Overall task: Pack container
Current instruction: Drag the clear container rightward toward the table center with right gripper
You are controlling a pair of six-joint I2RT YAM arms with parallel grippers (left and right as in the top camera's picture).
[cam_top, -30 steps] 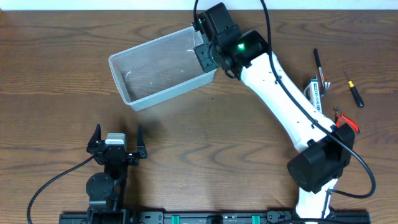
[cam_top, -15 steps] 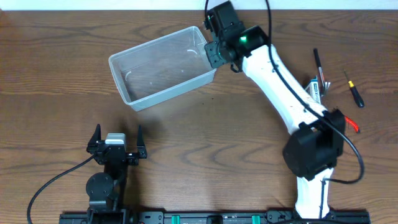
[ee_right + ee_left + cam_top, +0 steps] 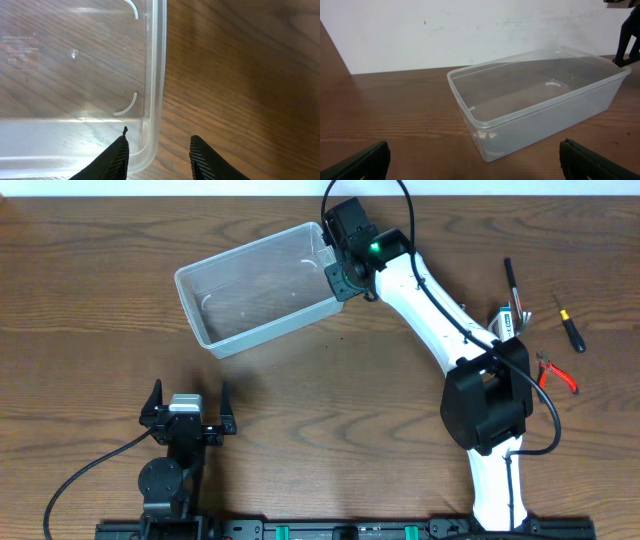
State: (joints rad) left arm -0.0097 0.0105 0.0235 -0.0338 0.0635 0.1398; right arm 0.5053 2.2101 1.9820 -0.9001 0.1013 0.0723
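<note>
Right tool [image 3: 159, 150] straddles the container [image 3: 250, 290] end wall, jaws apart, not clamped yet. Likely lining up a rim grab to reposition it. Container sits empty, far-centre on the worktop [image 3: 100, 360]; left tool [image 3: 190, 396] parked, jaws wide apart.

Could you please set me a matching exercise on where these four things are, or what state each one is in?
1. clear plastic rectangular container
2. left gripper
3. right gripper
4. red-handled pliers

A. fingers astride a container wall
B. on the wooden table, right of the right arm
C. empty, far middle
D. wide open, near left

Pairs: 1-C, 2-D, 3-A, 4-B
</note>
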